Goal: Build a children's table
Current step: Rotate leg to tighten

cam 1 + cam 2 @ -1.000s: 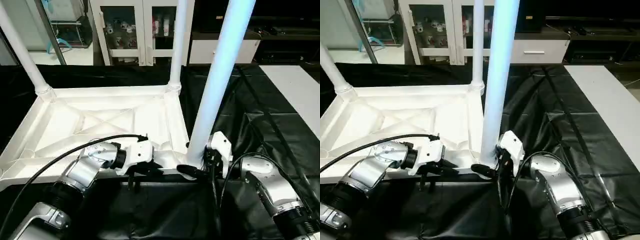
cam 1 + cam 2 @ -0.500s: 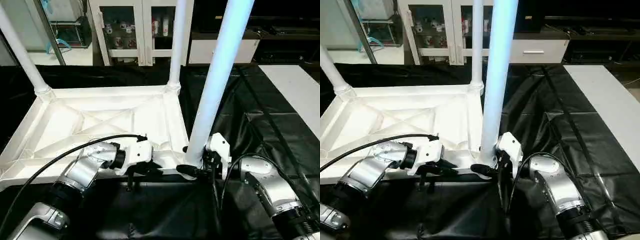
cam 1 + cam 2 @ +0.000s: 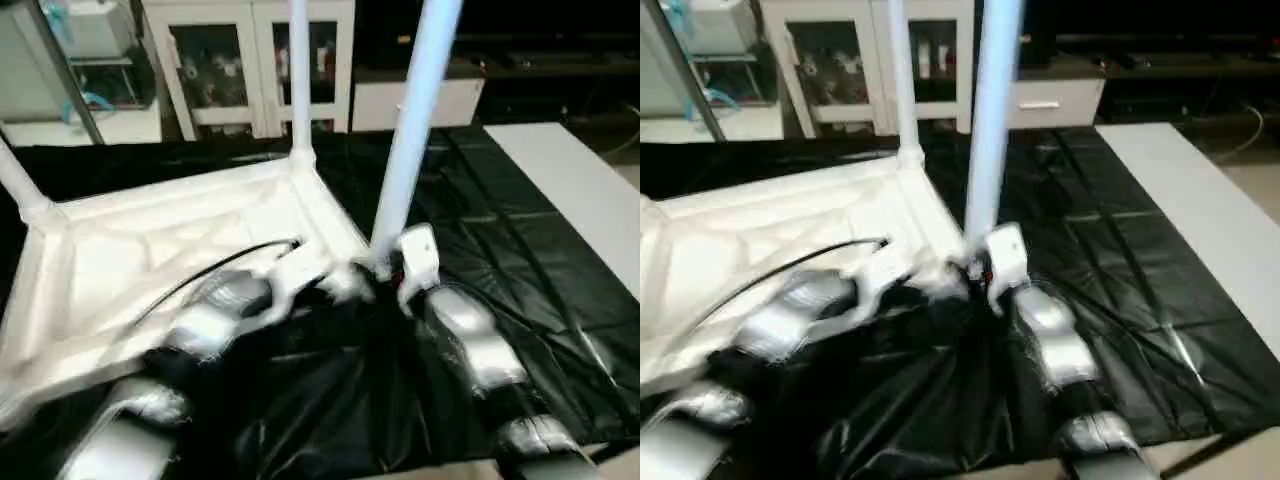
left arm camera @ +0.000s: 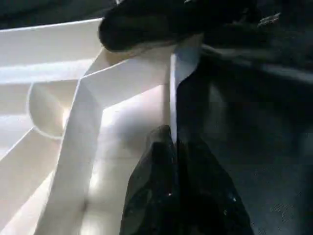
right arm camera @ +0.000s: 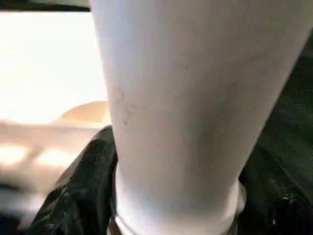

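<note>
The children's table lies upside down: its white ribbed tabletop (image 3: pixel 150 250) rests on the black cover. Three white legs stand upright in its corner sockets: the near right leg (image 3: pixel 410 130), the far leg (image 3: pixel 298 70) and a left leg (image 3: pixel 15 175). My left gripper (image 4: pixel 173 139) is shut on the thin rim of the tabletop's near edge, close to the near right corner (image 3: pixel 340 285). My right gripper (image 3: pixel 385 270) is at the base of the near right leg. Its black fingers (image 5: pixel 83 196) press against both sides of that leg (image 5: pixel 181 98).
The black-covered work table (image 3: pixel 520 250) stretches to the right and front. A white panel (image 3: pixel 580 180) lies at its far right. A white cabinet with glass doors (image 3: pixel 230 60) stands behind the table.
The whole picture has swung and tilted, so the camera has moved. My right gripper's fingers have closed in on the base of the near right leg. The left gripper keeps its grip.
</note>
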